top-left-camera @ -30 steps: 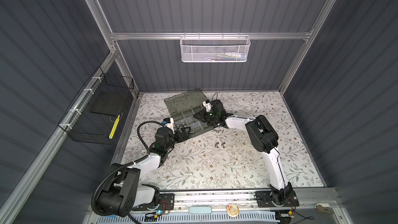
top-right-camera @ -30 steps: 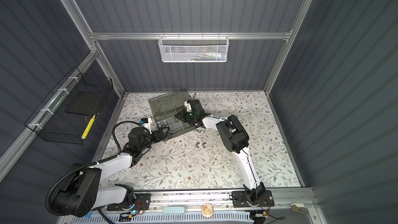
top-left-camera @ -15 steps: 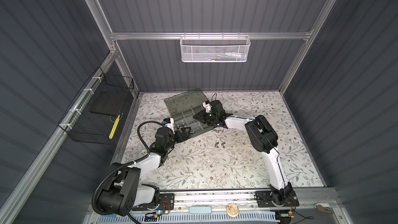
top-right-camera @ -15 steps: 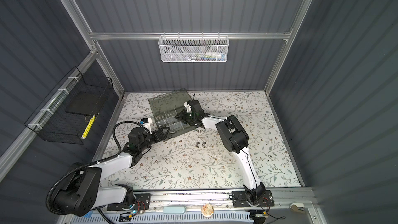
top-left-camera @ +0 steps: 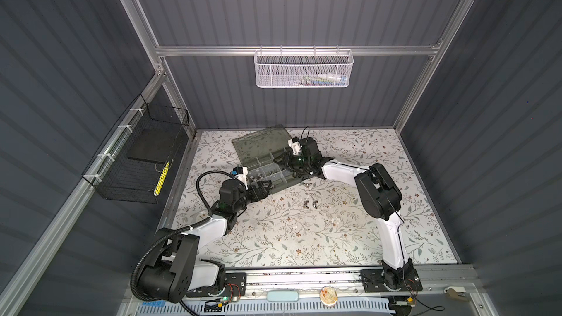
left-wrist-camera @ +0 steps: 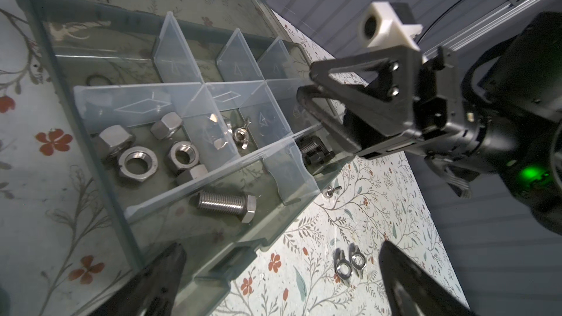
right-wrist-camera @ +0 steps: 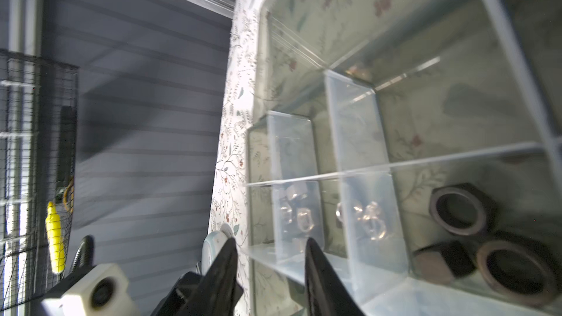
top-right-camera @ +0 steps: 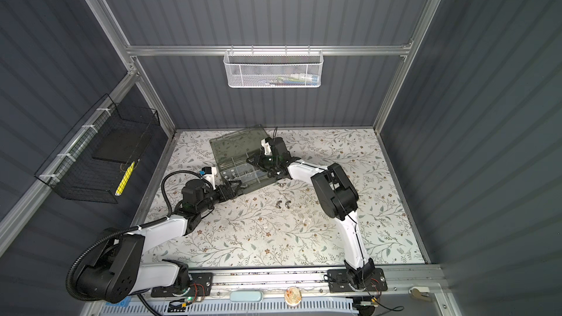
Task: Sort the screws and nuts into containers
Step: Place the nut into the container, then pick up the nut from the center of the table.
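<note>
Evidently empty, right end effector [right-wrist-camera: 270,243] hung parted over the case [left-wrist-camera: 194,238], dark nuts [right-wrist-camera: 462,208] beneath. Left end effector [left-wrist-camera: 281,246] gaped wide. Risk: fingers snagging a divider [left-wrist-camera: 213,171], jolting those nuts out. Wing nuts [top-left-camera: 310,205] waited mid-frame on counter [top-left-camera: 304,238].

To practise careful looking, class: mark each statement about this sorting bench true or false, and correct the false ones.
1. The organizer case's lid lies open. True.
2. The silver bolt shares a compartment with the silver hex nuts. False: a divider separates them.
3. Two small silver pieces lie loose on the table. True.
4. The left gripper holds a nut. False: it is open and empty.
</note>
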Tool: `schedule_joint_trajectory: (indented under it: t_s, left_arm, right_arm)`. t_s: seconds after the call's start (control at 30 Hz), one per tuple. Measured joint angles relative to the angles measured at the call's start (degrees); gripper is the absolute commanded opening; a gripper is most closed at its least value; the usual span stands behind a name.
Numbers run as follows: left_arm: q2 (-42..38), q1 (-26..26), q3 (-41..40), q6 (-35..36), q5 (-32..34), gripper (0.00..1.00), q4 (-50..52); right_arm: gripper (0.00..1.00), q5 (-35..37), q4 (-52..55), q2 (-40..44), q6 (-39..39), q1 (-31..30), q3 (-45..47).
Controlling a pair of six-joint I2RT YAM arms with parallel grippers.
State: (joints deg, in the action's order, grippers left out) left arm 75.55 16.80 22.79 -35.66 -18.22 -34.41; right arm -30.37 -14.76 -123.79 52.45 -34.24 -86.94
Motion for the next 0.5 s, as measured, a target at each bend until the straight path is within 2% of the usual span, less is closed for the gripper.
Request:
schedule_joint_trajectory:
  t_s: [0.13,0.3,0.5]
  left_arm:
    - [0.00,1.20,0.33,0.87,-0.48,1.00,0.13]
    - [0.00,6.03,2.45,3.82,0.04,1.00,1.27]
    - [0.13,10.58,4.35,6.88,0.57,1.00,2.19]
  right_arm:
    - [0.54,1.51,0.04,5.99,-1.90,0.00,2.73]
    - [0.63,3.91,-0.02,13.77,-3.69,0.04,10.19]
    - [0.89,7.04,0.39,22.47,-5.31,0.83,22.56]
